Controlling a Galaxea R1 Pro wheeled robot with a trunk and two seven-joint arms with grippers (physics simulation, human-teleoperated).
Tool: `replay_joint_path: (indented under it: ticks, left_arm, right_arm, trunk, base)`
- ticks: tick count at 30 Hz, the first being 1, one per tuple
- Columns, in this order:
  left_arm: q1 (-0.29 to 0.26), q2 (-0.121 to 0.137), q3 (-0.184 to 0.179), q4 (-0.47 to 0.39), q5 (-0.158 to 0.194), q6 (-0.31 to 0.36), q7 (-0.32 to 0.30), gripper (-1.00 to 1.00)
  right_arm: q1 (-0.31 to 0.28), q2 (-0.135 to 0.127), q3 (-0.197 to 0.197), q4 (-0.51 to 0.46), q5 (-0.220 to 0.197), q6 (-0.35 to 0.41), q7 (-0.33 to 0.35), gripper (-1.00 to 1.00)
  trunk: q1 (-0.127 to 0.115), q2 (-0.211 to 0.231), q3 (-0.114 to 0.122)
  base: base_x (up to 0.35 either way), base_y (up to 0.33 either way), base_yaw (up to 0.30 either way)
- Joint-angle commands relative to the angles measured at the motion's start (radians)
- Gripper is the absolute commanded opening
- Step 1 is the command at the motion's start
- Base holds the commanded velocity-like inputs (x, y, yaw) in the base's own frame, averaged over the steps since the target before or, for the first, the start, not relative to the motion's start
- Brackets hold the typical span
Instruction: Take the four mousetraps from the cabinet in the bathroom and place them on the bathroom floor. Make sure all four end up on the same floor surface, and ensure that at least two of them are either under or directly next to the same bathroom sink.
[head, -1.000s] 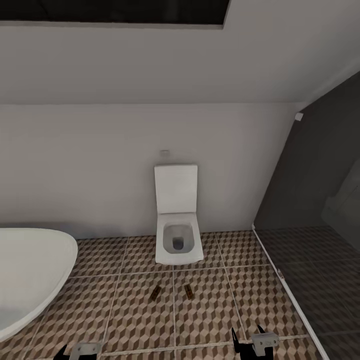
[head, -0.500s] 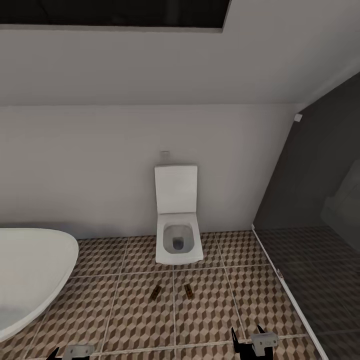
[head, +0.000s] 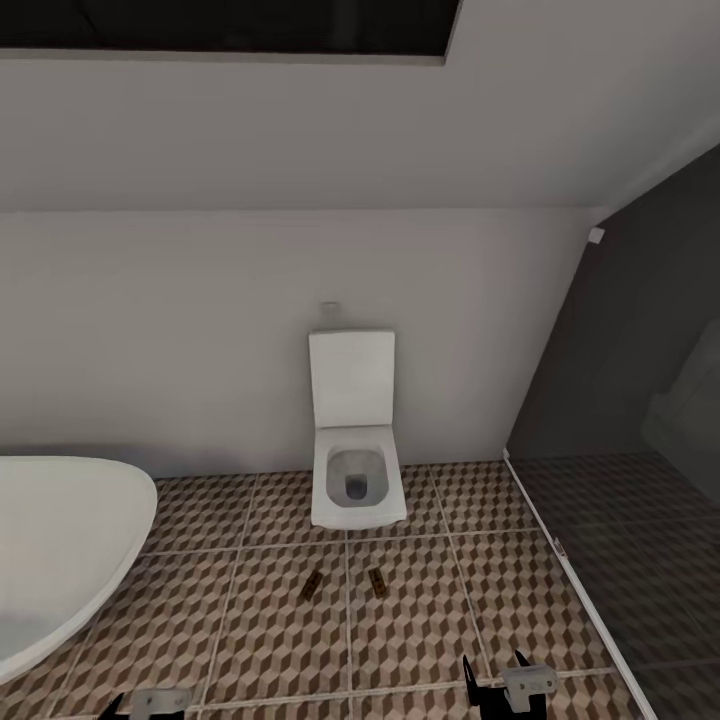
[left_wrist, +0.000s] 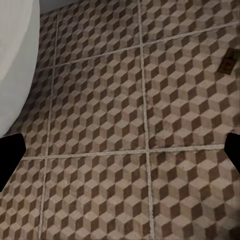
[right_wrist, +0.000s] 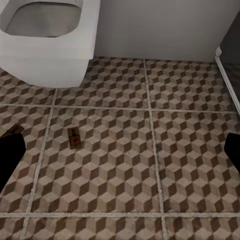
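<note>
Two mousetraps lie flat on the bathroom floor (head: 260, 620) in front of the toilet (head: 356, 470), as your head camera sees it. The left trap (head: 311, 586) sits at about 7 o'clock from the bowl and is angled; the right trap (head: 376, 582) sits at about 5 o'clock. They are near each other but apart, on either side of a grout line, and nothing touches them. A white tub (head: 60, 545) curves in at 9 o'clock of the traps, and a dark glass partition (head: 620, 420) stands at 3 o'clock.

Your left gripper (head: 150, 706) and right gripper (head: 497, 683) hang low at the bottom edge of the head view, both over bare tile. In each wrist view the dark fingertips sit at opposite edges with floor between them: both pincers are wide and hold nothing.

Your right wrist camera shows one trap (right_wrist: 74, 138) with its red mark, just short of the toilet bowl (right_wrist: 50, 45), and the corner of the other (right_wrist: 11, 131). Your left wrist camera catches a trap (left_wrist: 228, 61) far off, and the tub wall (left_wrist: 15, 65).
</note>
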Motion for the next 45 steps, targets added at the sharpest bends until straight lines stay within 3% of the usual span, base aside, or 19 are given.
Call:
replay_joint_path:
  ticks: [1,5,8,12,15,19,30,35,39,43,45]
  left_arm:
    - [-0.002,-0.006,-0.008,-0.002,0.002,-0.003,0.009,1.00]
    - [-0.002,-0.030,-0.008,0.008,0.002,0.007,0.052,1.00]
    - [-0.002,-0.062,-0.008,0.013,0.002,0.022,0.160,1.00]
    - [-0.002,-0.108,-0.008,0.004,0.002,0.039,0.388,1.00]
    - [-0.002,-0.118,-0.009,-0.009,0.002,0.042,0.470,1.00]
    - [-0.002,-0.121,-0.008,-0.013,0.002,0.044,0.535,1.00]
    - [-0.002,-0.117,-0.008,0.079,0.002,0.045,0.600,1.00]
    - [-0.002,-0.120,-0.007,0.148,0.002,0.045,0.691,1.00]
    - [-0.002,-0.119,-0.006,0.164,0.001,0.044,0.729,1.00]
    - [-0.002,-0.116,-0.006,0.153,0.001,0.041,0.715,1.00]
    - [-0.002,-0.108,-0.006,0.121,0.001,0.039,0.663,1.00]
  right_arm:
    - [-0.001,0.000,0.009,0.001,-0.009,-0.003,-0.002,1.00]
    - [-0.001,0.000,0.009,0.001,-0.009,-0.002,-0.002,1.00]
    - [-0.001,0.000,0.009,0.001,-0.009,-0.002,-0.002,1.00]
    - [-0.001,0.000,0.009,0.001,-0.009,-0.002,-0.003,1.00]
    - [-0.001,0.000,0.008,0.001,-0.009,-0.002,-0.003,1.00]
    - [-0.001,0.000,0.009,0.001,-0.009,-0.002,-0.003,1.00]
    - [-0.001,0.000,0.009,0.001,-0.009,-0.002,-0.004,1.00]
    - [-0.001,0.000,0.009,0.001,-0.009,-0.002,-0.004,1.00]
    - [-0.001,0.000,0.009,0.001,-0.009,-0.002,-0.004,1.00]
    - [-0.001,0.000,0.009,0.001,-0.009,-0.002,-0.004,1.00]
    - [-0.001,0.000,0.009,0.001,-0.009,-0.002,-0.004,1.00]
  trunk:
    - [0.001,-0.002,-0.002]
    - [0.001,-0.002,-0.002]
    - [0.001,-0.002,-0.002]
    - [0.001,-0.002,-0.002]
    - [0.001,-0.002,-0.002]
    - [0.001,-0.002,-0.002]
    - [0.001,-0.002,-0.002]
    - [0.001,-0.002,-0.002]
    - [0.001,-0.002,-0.002]
    - [0.001,-0.002,-0.002]
    - [0.001,-0.002,-0.002]
  base:
    - [0.000,0.000,0.000]
    - [0.000,0.000,0.000]
    - [0.000,0.000,0.000]
    - [0.000,0.000,0.000]
    - [0.000,0.000,0.000]
    - [0.000,0.000,0.000]
    - [0.000,0.000,0.000]
    - [0.000,0.000,0.000]
    - [0.000,0.000,0.000]
    - [0.000,0.000,0.000]
    - [0.000,0.000,0.000]
